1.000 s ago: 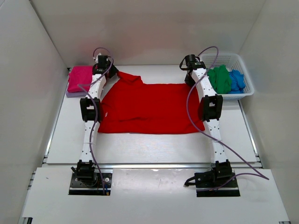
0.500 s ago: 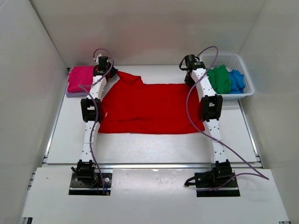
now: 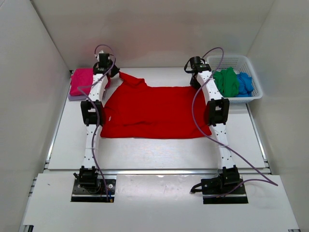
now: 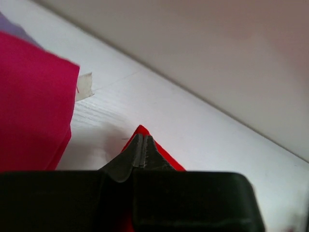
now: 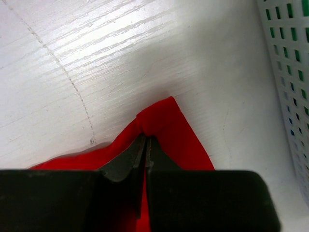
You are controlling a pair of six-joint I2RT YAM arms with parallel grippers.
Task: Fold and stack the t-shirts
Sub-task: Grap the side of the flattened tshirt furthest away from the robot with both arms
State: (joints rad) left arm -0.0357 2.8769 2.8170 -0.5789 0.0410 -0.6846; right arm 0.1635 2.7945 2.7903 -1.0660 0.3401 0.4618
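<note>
A white table (image 3: 145,154) fills the middle of the overhead view. The red t-shirt (image 3: 154,111) is spread flat across its centre, with one long edge toward the top of the frame. A white mesh basket (image 3: 254,62) is seen at the upper right, and a green t-shirt (image 3: 228,82) and a blue t-shirt (image 3: 245,82) are bundled in it, unfolded. At the upper left a magenta-pink t-shirt (image 3: 82,81) lies folded.

The left gripper (image 4: 143,145) is clamped on the red shirt's upper-left corner, just beside the pink one. The right gripper (image 5: 145,142) is pinched tight on the upper-right corner, near the basket wall.

The step in hand is judged to be the first fold, in which the top edge is brought toward the bottom of the frame. It would be done well if both corners were lifted together and kept level and equally apart, so that the cloth is held taut. They should then be laid on the lower hem with edges matched. The pink shirt and the basket should be cleared, and neither pinch released until the cloth is down.
</note>
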